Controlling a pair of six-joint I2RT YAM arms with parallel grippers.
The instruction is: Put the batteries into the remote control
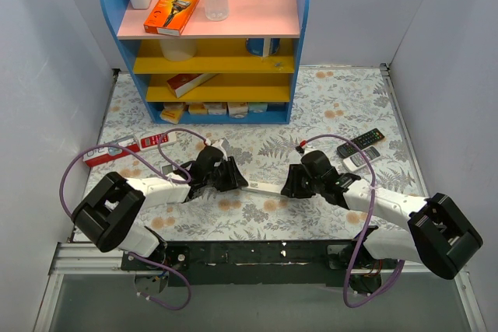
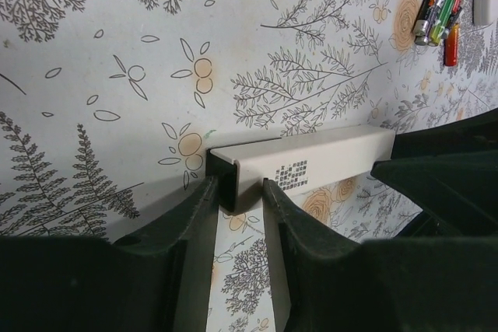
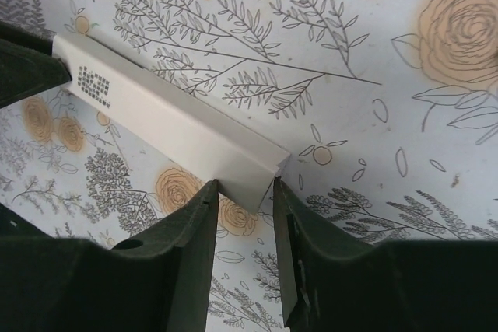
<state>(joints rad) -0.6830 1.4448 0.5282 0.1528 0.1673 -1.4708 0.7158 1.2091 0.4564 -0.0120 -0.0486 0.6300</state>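
The remote control (image 1: 264, 188), a slim white bar, is held between my two grippers in the middle of the table. In the left wrist view the remote control (image 2: 327, 157) shows a dark printed patch, and my left gripper (image 2: 239, 188) grips its near end, with both fingers touching it. My right gripper (image 3: 244, 186) grips the opposite end of the remote control (image 3: 179, 126). From above, the left gripper (image 1: 236, 179) and right gripper (image 1: 290, 184) face each other along the bar. The batteries (image 2: 437, 1), several coloured cells, lie in a cluster on the cloth.
A blue and yellow shelf (image 1: 204, 36) stands at the back with boxes and bottles. A black remote (image 1: 360, 142) and a shorter white remote (image 1: 362, 159) lie to the right. A red and white box (image 1: 128, 148) lies to the left. Grey walls close both sides.
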